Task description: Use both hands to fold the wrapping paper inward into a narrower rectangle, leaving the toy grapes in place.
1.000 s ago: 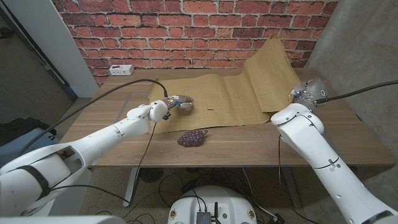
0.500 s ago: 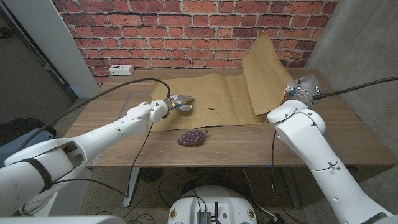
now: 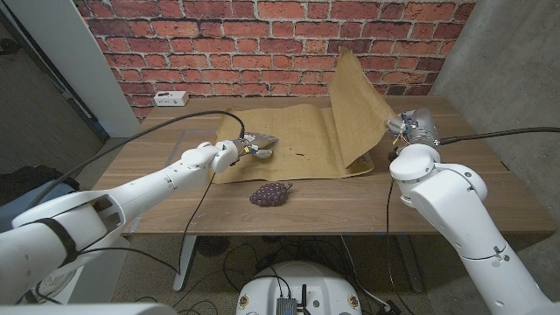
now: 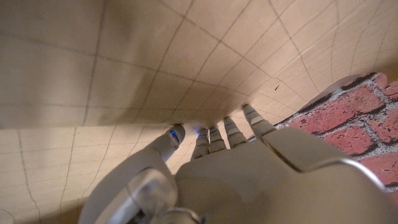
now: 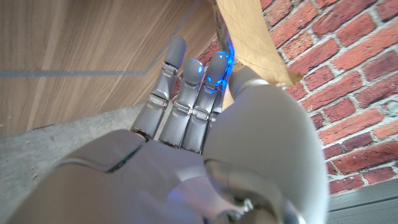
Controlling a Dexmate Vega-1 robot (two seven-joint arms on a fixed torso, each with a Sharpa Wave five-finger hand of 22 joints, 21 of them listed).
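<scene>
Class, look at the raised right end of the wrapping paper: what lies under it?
Under the lifted flap of wrapping paper more of the paper shows near its edge. Further in, the flap itself hides the surface. The toy grapes sit outside, on the wood.

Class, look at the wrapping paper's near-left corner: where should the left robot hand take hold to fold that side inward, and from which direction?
Grip the wrapping paper at its left end's edge, near the front corner. Come from the left: that edge is free and thin, so fingers can slip under and carry it rightward. The toy grapes lie off the sheet, in front.
</scene>
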